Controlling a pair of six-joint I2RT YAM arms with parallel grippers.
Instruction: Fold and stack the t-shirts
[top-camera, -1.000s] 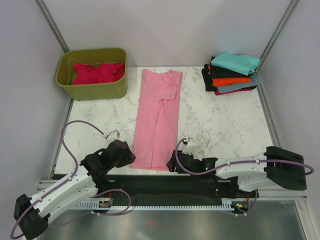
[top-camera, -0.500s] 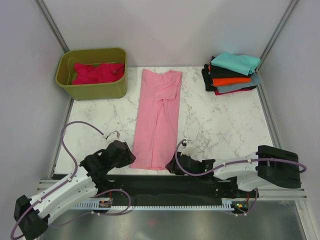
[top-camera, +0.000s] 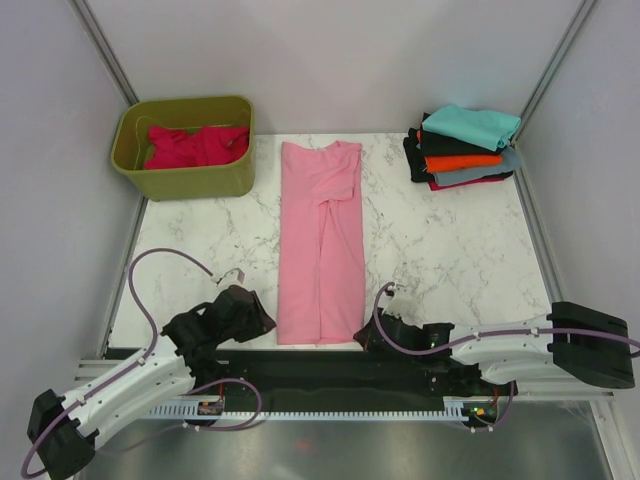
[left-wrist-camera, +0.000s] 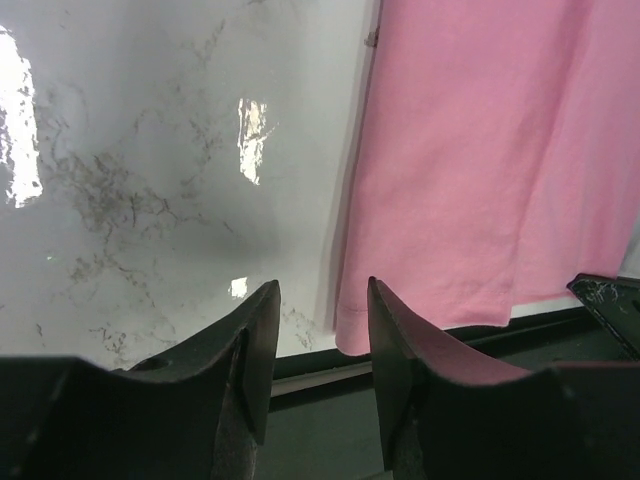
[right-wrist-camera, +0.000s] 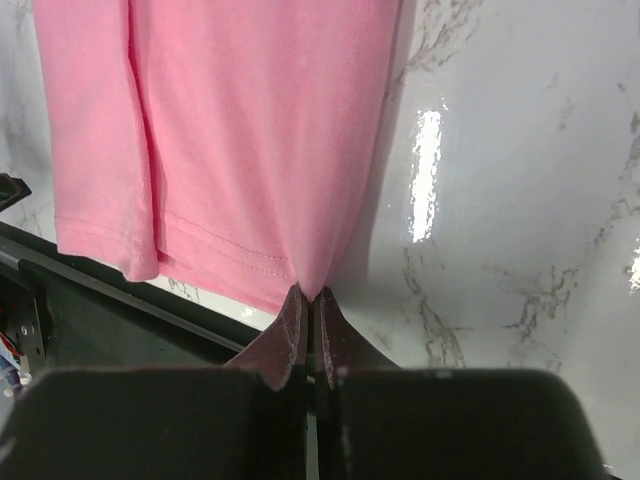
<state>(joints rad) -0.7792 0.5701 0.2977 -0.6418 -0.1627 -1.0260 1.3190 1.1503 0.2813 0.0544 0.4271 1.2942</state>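
A light pink t-shirt (top-camera: 320, 240), folded into a long strip, lies down the middle of the marble table (top-camera: 450, 250). My right gripper (right-wrist-camera: 311, 294) is shut on the right corner of its near hem (right-wrist-camera: 220, 255), at the table's front edge (top-camera: 366, 336). My left gripper (left-wrist-camera: 320, 325) is open beside the hem's left corner (left-wrist-camera: 350, 335), which shows between its fingertips without touching them (top-camera: 262, 322). A stack of folded t-shirts (top-camera: 465, 150) with a teal one (top-camera: 475, 123) on top sits at the back right. A crimson t-shirt (top-camera: 195, 146) lies crumpled in the tub.
The olive-green tub (top-camera: 200, 182) stands at the back left corner. A dark rail (top-camera: 300, 365) runs along the near table edge under both grippers. Grey walls and metal posts close in the table's sides and back.
The right gripper has shut on the pink hem and shifted right, pulling the shirt's near end straighter. The left gripper has narrowed slightly and edged right.
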